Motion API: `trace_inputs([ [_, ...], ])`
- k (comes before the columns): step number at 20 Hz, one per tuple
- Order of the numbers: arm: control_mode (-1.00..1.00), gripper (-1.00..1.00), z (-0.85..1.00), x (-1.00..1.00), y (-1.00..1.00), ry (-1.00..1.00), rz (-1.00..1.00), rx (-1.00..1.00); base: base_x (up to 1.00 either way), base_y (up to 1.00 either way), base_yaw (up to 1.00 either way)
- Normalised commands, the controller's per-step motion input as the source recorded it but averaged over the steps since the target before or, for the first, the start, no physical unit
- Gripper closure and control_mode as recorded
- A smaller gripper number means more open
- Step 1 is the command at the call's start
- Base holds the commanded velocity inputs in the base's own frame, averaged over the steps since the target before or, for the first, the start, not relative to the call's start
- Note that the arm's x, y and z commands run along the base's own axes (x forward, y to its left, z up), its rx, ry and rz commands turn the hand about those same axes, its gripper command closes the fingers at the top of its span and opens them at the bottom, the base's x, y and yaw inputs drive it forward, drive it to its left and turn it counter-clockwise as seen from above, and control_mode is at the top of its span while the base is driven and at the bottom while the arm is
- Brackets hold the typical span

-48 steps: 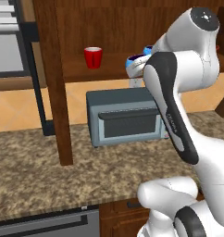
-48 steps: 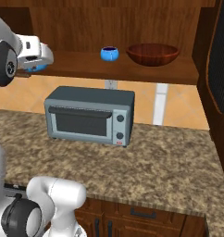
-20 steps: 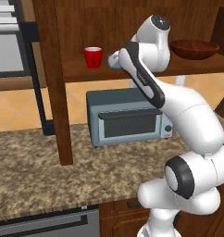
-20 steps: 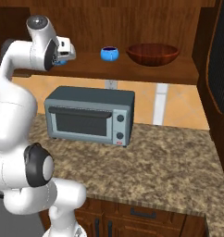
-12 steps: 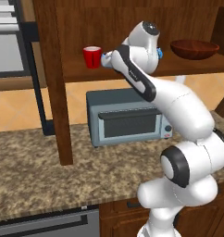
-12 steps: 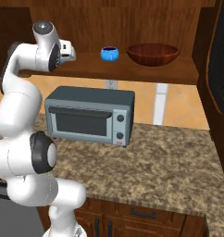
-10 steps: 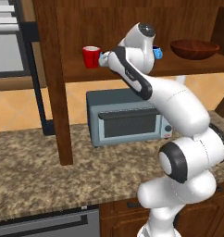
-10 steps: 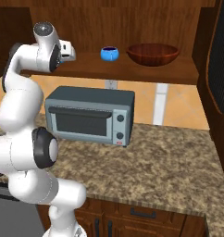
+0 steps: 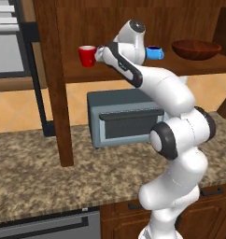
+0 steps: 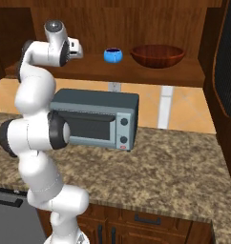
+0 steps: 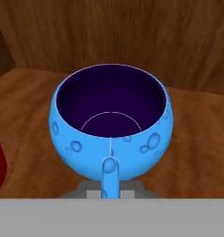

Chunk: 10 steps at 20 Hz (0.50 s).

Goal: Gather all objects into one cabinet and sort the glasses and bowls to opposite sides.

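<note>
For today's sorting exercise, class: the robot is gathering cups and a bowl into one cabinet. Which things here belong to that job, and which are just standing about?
Part of the job:
- red mug
- blue cup on the shelf
- blue cup at the hand
- brown bowl
- wall cabinet

Just standing about:
- toaster oven
- granite counter
- lower drawers

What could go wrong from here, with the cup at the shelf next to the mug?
1. The held blue cup fills the hand view with the red mug right at its edge; a sideways drift could knock the mug.
2. The fingers are hidden under the cup, so the grip can't be checked; it may tip on release.
3. The arm crosses before the other cup; pulling back could brush it.
</note>
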Motion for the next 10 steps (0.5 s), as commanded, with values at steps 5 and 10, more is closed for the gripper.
trace_inputs([
  [5,-1.00,-1.00,-0.09,0.05,-0.09,0.07,0.00,0.00,0.00,0.00,0.00],
  [10,-1.00,-1.00,0.00,-0.52,-0.19,-0.01,0.00,0.00,0.00,0.00,0.00],
])
